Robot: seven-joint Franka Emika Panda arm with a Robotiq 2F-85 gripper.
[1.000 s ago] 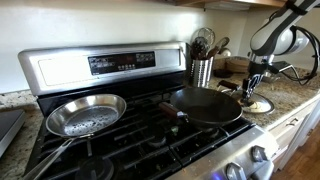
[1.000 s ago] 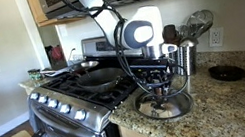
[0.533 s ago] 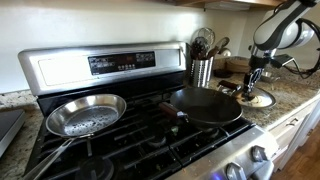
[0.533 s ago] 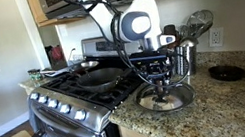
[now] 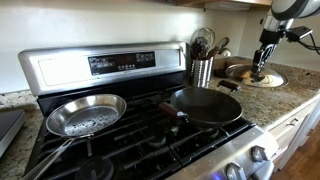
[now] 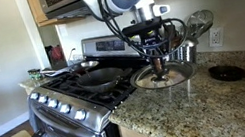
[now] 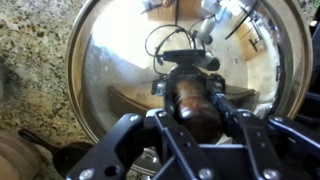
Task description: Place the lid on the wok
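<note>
My gripper [image 6: 159, 62] is shut on the dark centre knob [image 7: 190, 98] of the round polished metal lid. It holds the lid level in the air above the granite counter, right of the stove. The lid also shows in an exterior view [image 5: 262, 78], with the gripper [image 5: 262, 65] above it. In the wrist view the lid [image 7: 115, 60] fills the frame under the jaws [image 7: 192, 112]. The black wok [image 5: 205, 105] sits on the stove's right front burner, handle pointing left; it also shows in an exterior view [image 6: 99, 79]. The lid is well to the wok's right.
A shiny silver pan [image 5: 85, 115] sits on the left burner. A steel utensil holder [image 5: 202, 68] stands behind the wok, also seen in an exterior view [image 6: 189, 52]. A small dark pan [image 6: 228, 73] lies on the granite counter [image 6: 202, 115]. Cabinets hang above.
The gripper has lifted the lid by its knob off the counter, raising it well above the granite. The wok and silver pan have not moved.
</note>
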